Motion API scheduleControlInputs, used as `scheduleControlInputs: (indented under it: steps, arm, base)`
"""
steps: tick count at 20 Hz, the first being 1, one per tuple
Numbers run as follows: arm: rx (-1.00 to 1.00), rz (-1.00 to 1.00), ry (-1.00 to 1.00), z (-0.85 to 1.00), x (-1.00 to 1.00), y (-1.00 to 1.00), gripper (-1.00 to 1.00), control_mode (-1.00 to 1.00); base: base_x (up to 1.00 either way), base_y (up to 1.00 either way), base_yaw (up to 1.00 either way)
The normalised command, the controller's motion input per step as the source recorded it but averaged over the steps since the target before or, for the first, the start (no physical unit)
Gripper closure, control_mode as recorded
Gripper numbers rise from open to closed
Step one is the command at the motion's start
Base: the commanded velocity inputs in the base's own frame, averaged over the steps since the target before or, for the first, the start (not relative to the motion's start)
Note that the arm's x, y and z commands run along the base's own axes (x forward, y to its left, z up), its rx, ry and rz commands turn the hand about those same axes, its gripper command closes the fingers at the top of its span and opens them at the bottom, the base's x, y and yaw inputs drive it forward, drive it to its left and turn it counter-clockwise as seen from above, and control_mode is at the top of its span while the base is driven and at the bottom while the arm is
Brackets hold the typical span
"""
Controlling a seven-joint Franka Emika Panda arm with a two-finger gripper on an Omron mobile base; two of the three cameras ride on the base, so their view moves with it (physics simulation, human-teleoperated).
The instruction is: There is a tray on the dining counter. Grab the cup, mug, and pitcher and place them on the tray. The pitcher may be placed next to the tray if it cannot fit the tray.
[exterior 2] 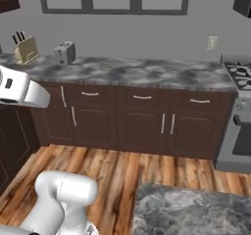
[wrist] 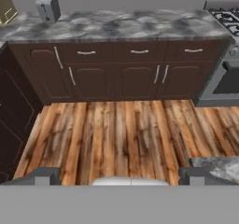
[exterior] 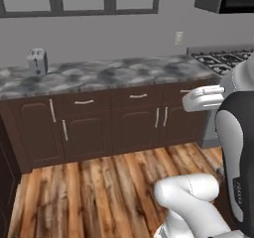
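Observation:
My gripper (wrist: 122, 177) is open, its two dark fingertips (wrist: 44, 176) far apart with nothing between them. It hangs over the wooden floor (wrist: 121, 134) and faces the back cabinets. A corner of the grey marbled dining counter (exterior 2: 188, 209) shows at the lower right of the right base view, and again by my right fingertip in the hand view (wrist: 219, 164). The tray, the cup, the mug and the pitcher are out of view.
A long marbled back counter (exterior: 109, 73) on dark cabinets carries a toaster (exterior: 37, 61) and a knife block (exterior 2: 25, 48). A stove (exterior 2: 240, 77) stands at its right end. A low dark cabinet (wrist: 11, 115) flanks the left. Open plank floor lies between.

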Motion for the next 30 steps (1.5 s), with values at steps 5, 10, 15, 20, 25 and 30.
scheduleControlInputs:
  steps: [5,10,15,20,25,30]
  arm:
    - [0.0,0.0,0.0,0.0,0.0,0.0,-1.0,1.0]
    - [0.0,0.0,0.0,0.0,0.0,0.0,-1.0,1.0]
    - [0.0,0.0,0.0,0.0,0.0,0.0,-1.0,1.0]
    - [0.0,0.0,0.0,0.0,0.0,0.0,-1.0,1.0]
    - [0.0,0.0,0.0,0.0,0.0,0.0,-1.0,1.0]
    - [0.0,0.0,0.0,0.0,0.0,0.0,-1.0,1.0]
  base:
    - [0.7,0.01,0.53]
    - [0.32,-0.11,0.83]
    - [0.06,-0.03,0.94]
    - [0.07,0.0,0.95]
    - [0.25,0.0,0.88]
    - [0.31,0.0,0.85]
